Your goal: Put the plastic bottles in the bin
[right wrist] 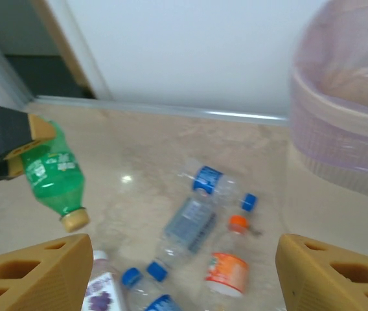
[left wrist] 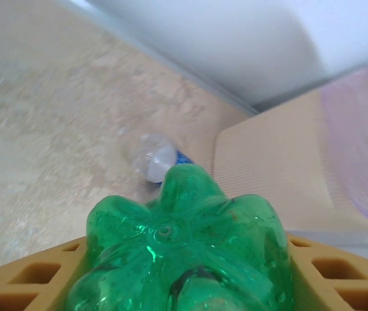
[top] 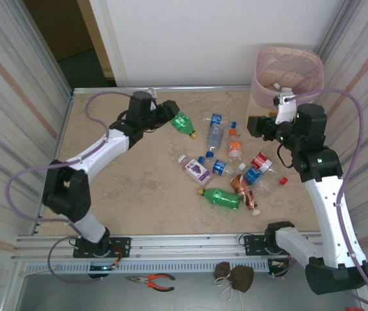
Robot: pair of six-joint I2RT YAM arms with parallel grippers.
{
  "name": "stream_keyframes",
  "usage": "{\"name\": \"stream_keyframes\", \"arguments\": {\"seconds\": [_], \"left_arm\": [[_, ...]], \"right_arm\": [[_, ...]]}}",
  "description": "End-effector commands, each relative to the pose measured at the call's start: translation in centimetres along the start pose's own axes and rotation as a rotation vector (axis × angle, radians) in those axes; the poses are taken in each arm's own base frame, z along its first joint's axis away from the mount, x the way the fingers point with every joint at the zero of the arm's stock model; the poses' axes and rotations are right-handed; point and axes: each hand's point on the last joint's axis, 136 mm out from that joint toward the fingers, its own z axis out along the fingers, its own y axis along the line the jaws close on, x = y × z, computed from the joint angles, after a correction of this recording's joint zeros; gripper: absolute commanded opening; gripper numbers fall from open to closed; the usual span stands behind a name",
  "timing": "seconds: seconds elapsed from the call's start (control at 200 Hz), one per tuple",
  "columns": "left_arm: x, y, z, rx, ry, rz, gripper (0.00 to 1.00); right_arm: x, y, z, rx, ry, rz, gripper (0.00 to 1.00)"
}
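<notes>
My left gripper is shut on the base end of a green bottle, which hangs tilted above the table with its tan cap pointing down. In the left wrist view the green bottle sits between my yellow fingers. In the right wrist view the same green bottle shows at the left. My right gripper is open and holds nothing, beside the pink-beige bin and above the pile. Below it lie a clear blue-labelled bottle and an orange bottle. The bin stands at the right.
Several more bottles lie mid-table: a green one, a white grape-labelled one, a red one and a crushed brown one. Orange-handled pliers lie below the table's front rail. Corrugated walls close in both sides.
</notes>
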Motion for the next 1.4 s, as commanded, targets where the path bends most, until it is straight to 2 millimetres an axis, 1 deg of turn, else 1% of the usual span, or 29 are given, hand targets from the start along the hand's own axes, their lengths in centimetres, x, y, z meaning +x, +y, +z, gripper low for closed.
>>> {"name": "stream_keyframes", "arguments": {"seconds": [0.0, 0.19, 0.361, 0.486, 0.546, 0.596, 0.611, 0.641, 0.802, 0.967, 1.047, 1.117, 1.197, 1.323, 1.398], "left_arm": [[-2.0, -4.8, -4.0, 0.189, -0.118, 0.249, 0.55], [-1.5, -9.8, -10.6, 0.415, -0.210, 0.493, 0.57], [-0.2, -14.1, -15.7, 0.613, -0.231, 0.684, 0.57], [0.8, -16.6, -18.9, 0.747, -0.227, 0.787, 0.56], [1.4, -17.7, -20.2, 0.814, -0.216, 0.834, 0.56], [1.9, -18.4, -21.2, 0.860, -0.206, 0.867, 0.56], [2.0, -18.6, -21.4, 0.874, -0.201, 0.876, 0.56], [2.3, -19.0, -22.0, 0.903, -0.194, 0.893, 0.56], [4.0, -20.5, -23.9, 1.012, -0.151, 0.975, 0.56], [5.4, -21.6, -24.8, 1.085, -0.122, 1.029, 0.56], [5.9, -22.1, -25.1, 1.121, -0.108, 1.045, 0.56], [6.3, -22.6, -25.5, 1.151, -0.098, 1.058, 0.56], [6.7, -23.0, -25.7, 1.174, -0.089, 1.070, 0.56], [7.1, -23.3, -25.6, 1.183, -0.070, 1.079, 0.55], [7.3, -23.4, -25.5, 1.191, -0.065, 1.080, 0.56]], "right_arm": [[-2.0, 4.2, -0.6, -0.206, -0.114, 0.000, 0.73], [-2.5, 8.9, -1.0, -0.399, -0.148, -0.054, 0.74], [-3.4, 13.3, -2.4, -0.592, -0.184, -0.110, 0.76], [-4.0, 16.1, -3.6, -0.711, -0.208, -0.156, 0.78], [-4.1, 17.3, -3.9, -0.753, -0.208, -0.179, 0.80], [-4.5, 18.2, -4.7, -0.786, -0.218, -0.199, 0.81], [-4.1, 18.5, -3.9, -0.794, -0.196, -0.199, 0.81], [-4.1, 19.0, -3.9, -0.814, -0.189, -0.206, 0.82], [-3.8, 21.2, -3.9, -0.882, -0.168, -0.240, 0.87], [-3.1, 23.0, -3.6, -0.947, -0.129, -0.248, 0.89], [-2.6, 23.7, -3.8, -0.986, -0.107, -0.254, 0.89], [-2.1, 24.1, -3.8, -1.015, -0.083, -0.258, 0.89], [-1.6, 24.6, -4.5, -1.062, -0.068, -0.265, 0.88], [-1.2, 25.1, -5.3, -1.113, -0.056, -0.272, 0.87], [-1.0, 25.3, -5.2, -1.120, -0.048, -0.275, 0.85]]}}
